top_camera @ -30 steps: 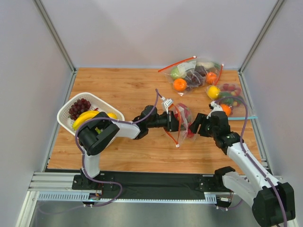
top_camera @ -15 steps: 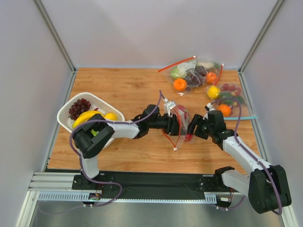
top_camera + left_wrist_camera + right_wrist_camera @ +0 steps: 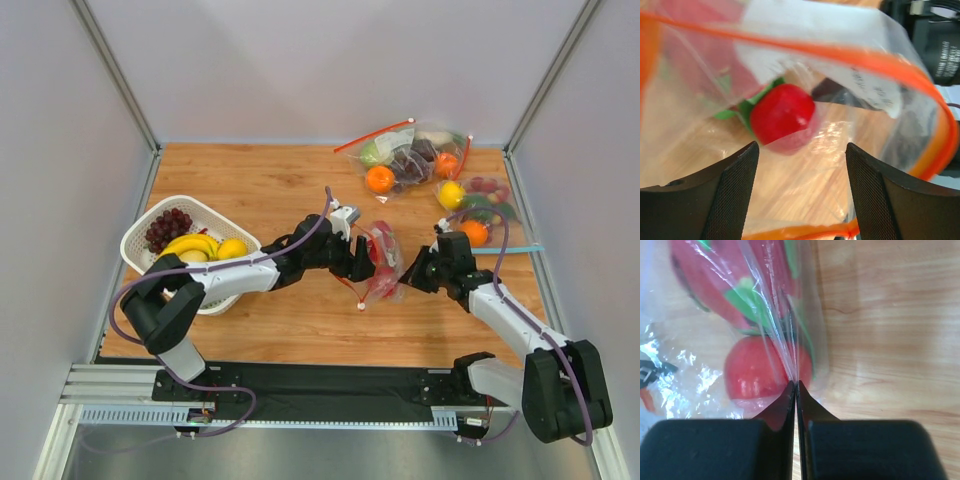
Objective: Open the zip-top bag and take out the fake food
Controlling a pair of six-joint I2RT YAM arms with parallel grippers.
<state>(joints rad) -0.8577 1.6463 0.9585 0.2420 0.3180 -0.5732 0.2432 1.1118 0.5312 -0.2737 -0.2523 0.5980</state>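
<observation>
The zip-top bag point(image 3: 384, 262) lies mid-table between both grippers, with its red-orange zip strip point(image 3: 875, 62) and white label point(image 3: 815, 27) close in the left wrist view. Fake food shows inside it: a round red fruit point(image 3: 782, 119) and a pink fruit with green tips point(image 3: 715, 285). My left gripper point(image 3: 361, 262) stands open at the bag's left side, with clear film and the zip strip lying between its fingers point(image 3: 801, 148). My right gripper point(image 3: 413, 274) is at the bag's right side, shut on a fold of the bag's plastic point(image 3: 794, 384) right beside the red fruit point(image 3: 760, 375).
A white basket point(image 3: 134, 238) with grapes, bananas and a yellow fruit stands at the left, partly under the left arm. Two more filled clear bags point(image 3: 410, 155) point(image 3: 478, 208) lie at the back right. Grey walls close the table in on three sides.
My left gripper has opened and let go of the bag. My right gripper has come in and shut on the bag's right side. The left arm has moved slightly left.
</observation>
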